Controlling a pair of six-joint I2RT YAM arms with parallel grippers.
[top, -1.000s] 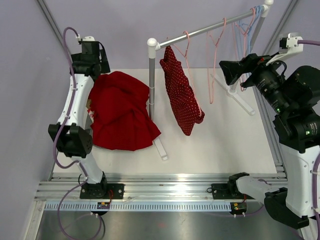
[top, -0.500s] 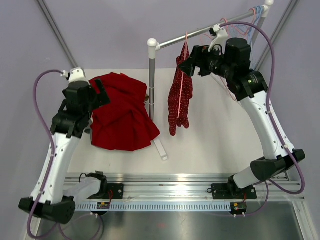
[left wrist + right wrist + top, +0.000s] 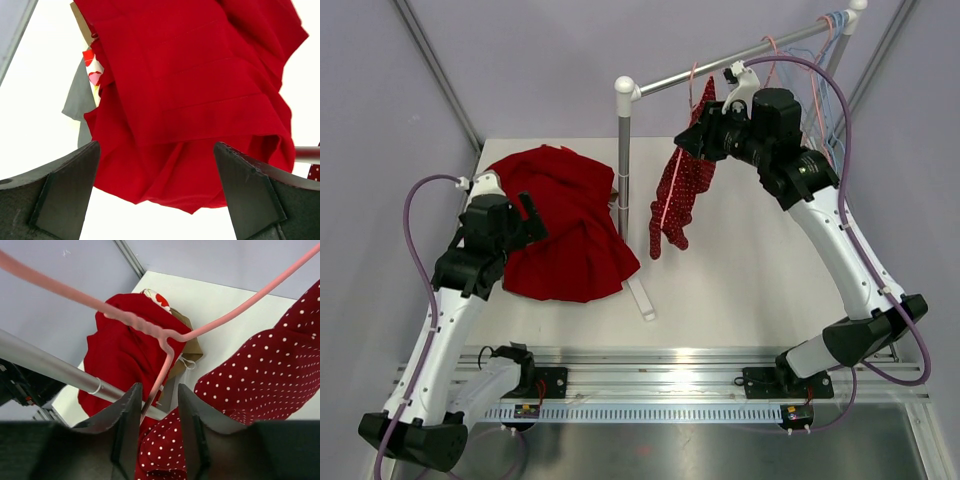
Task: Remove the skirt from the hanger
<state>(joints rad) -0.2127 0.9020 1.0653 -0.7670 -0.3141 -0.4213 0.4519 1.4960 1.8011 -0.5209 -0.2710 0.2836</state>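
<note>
The spotted skirt hangs bunched and slanting from a pink hanger on the rail, its hem above the bench. It looks light, thin and limp, so it will likely sag, swing and slip rather than hold any shape. The best hold is probably the top edge beside the hanger arm, to slide it off along the wire. The right gripper is half closed, with one of the hanger's arms between its jaws; I cannot tell whether it pinches. The left gripper gapes wide, holding nothing, over a red garment lying on the bench.
</note>
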